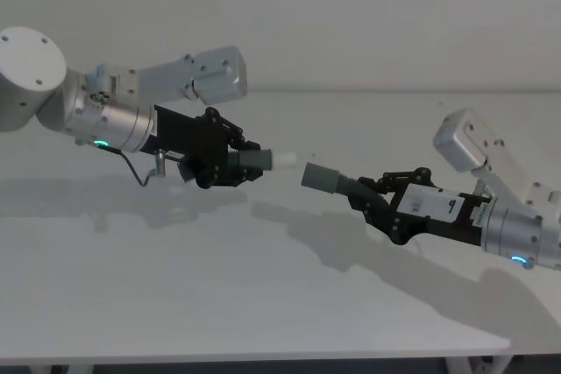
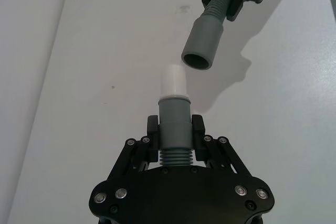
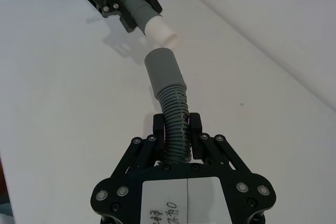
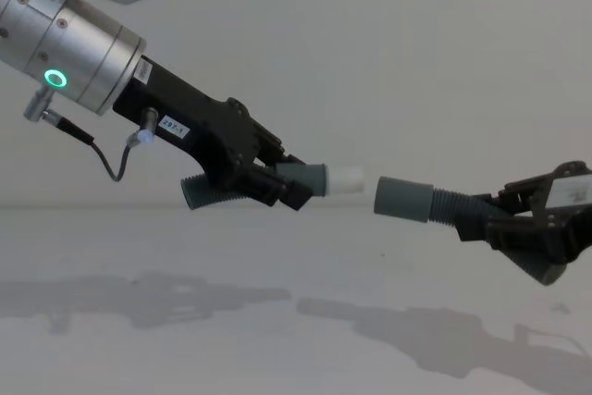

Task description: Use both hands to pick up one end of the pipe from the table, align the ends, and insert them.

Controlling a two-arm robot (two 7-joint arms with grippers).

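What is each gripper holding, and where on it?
Left gripper grips the white-tipped pipe piece on its grey cuff, just ahead of the ribs. Right gripper grips the wide-cuffed piece on its ribbed hose.

Left claw (image 1: 235, 164) with narrow-end pipe (image 1: 260, 160) left of right claw (image 1: 370, 195) with wide-end pipe (image 1: 322, 177), ends just apart

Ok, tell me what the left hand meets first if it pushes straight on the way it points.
The white pipe tip in the left hand would first meet the wide grey cuff in the right hand, probably its rim: the cuff looks slightly offset and tilted.
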